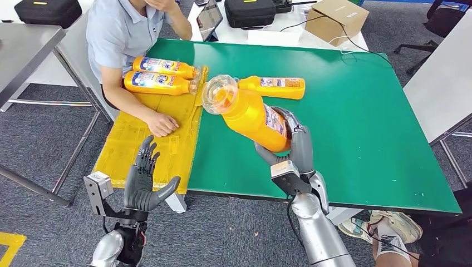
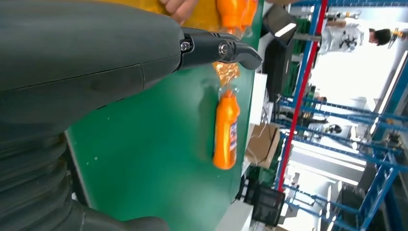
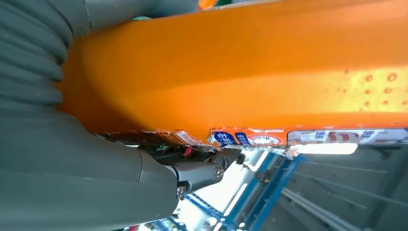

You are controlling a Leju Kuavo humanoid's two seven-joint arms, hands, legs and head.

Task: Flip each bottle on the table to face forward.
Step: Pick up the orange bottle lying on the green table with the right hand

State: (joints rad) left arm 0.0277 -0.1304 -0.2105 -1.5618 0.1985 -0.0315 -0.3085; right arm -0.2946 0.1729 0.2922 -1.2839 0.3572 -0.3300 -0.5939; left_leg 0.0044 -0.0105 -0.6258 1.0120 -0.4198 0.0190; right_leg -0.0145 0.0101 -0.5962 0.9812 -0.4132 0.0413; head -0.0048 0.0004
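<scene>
Progress: I judge two bottles done | right robot hand holds bottle aloft | left robot hand wide, empty | one bottle left on tabletop

Green counter: one orange bottle laid flat; yellow sheet spread at edge, two bottles laid on it.

bright even light, head view sharp; wrist views blown out behind, close parts blurred

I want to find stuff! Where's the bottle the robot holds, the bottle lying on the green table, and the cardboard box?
held bottle (image 1: 247, 114), head view, orange body.
lying bottle (image 1: 276, 87), head view, label.
cardboard box (image 1: 337, 19), head view, top flap.
</scene>
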